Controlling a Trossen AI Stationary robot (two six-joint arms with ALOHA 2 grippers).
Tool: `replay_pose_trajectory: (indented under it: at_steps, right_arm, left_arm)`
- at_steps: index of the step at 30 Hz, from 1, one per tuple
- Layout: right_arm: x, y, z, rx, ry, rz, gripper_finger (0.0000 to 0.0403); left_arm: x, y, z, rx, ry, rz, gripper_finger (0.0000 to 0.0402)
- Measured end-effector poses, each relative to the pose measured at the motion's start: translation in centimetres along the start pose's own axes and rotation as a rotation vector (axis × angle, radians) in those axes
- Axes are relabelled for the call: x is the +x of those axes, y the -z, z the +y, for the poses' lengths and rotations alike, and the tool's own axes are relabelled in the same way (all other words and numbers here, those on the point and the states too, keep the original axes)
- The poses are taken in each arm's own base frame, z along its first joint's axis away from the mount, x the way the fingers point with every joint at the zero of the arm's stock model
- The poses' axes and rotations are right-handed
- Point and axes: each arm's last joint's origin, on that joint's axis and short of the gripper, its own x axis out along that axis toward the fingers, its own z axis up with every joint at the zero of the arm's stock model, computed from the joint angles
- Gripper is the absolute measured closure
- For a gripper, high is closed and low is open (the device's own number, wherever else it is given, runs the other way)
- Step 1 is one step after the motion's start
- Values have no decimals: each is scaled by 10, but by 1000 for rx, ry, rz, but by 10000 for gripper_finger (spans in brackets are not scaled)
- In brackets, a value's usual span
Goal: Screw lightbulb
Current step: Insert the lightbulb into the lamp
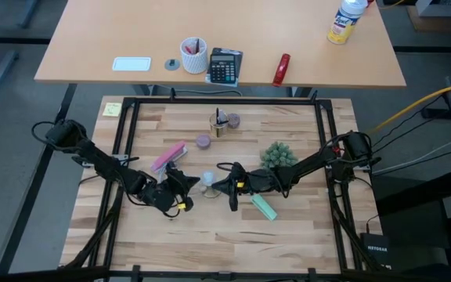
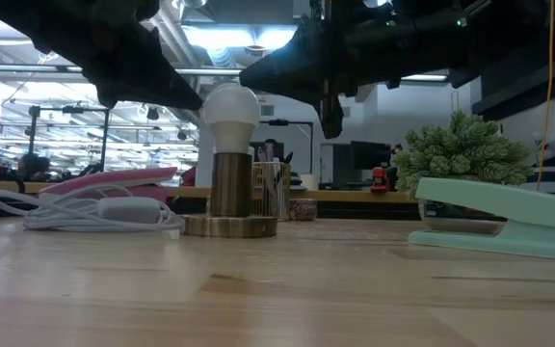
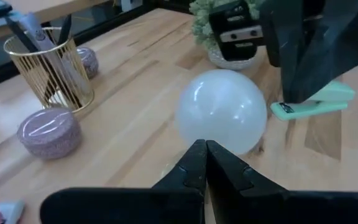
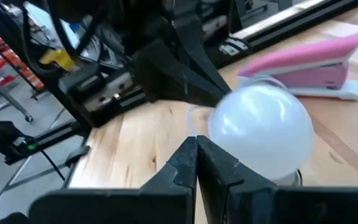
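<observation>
The mint-green stapler [image 2: 509, 226] lies nearest, and past it the lightbulb [image 2: 231, 108] stands up in its socket [image 2: 230, 198], with my left gripper [image 3: 205, 163] and right gripper [image 4: 196, 159] pressed shut beside it, so I should open one wide before turning gently.

lightbulb [image 1: 207, 178] on socket [image 2: 229, 226], between pincers

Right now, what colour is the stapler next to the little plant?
Mint green. The stapler shows best in the low view, beside the plant.
</observation>
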Motion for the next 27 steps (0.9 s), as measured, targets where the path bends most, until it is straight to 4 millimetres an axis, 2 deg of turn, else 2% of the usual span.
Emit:
replay_pose_trajectory:
  at_steps: [9, 13, 17, 21, 27]
  right_arm:
    - [0, -10, 4, -15, -35, -99, 389]
    - [-3, -20, 8, -57, -48, -186, 389]
    - [-5, -24, 6, -110, 59, -234, 389]
    - [-3, -19, -5, -148, 177, -179, 389]
    - [0, -14, -22, -108, 256, -84, 389]
  left_arm:
    - [3, -6, 6, -6, -64, -35, 400]
    - [-5, -14, 7, -13, -42, -57, 400]
    - [-17, -21, 6, -22, 26, -67, 400]
    - [-24, -21, 0, -48, 142, -26, 400]
    - [-15, -10, -13, -47, 206, -9, 400]
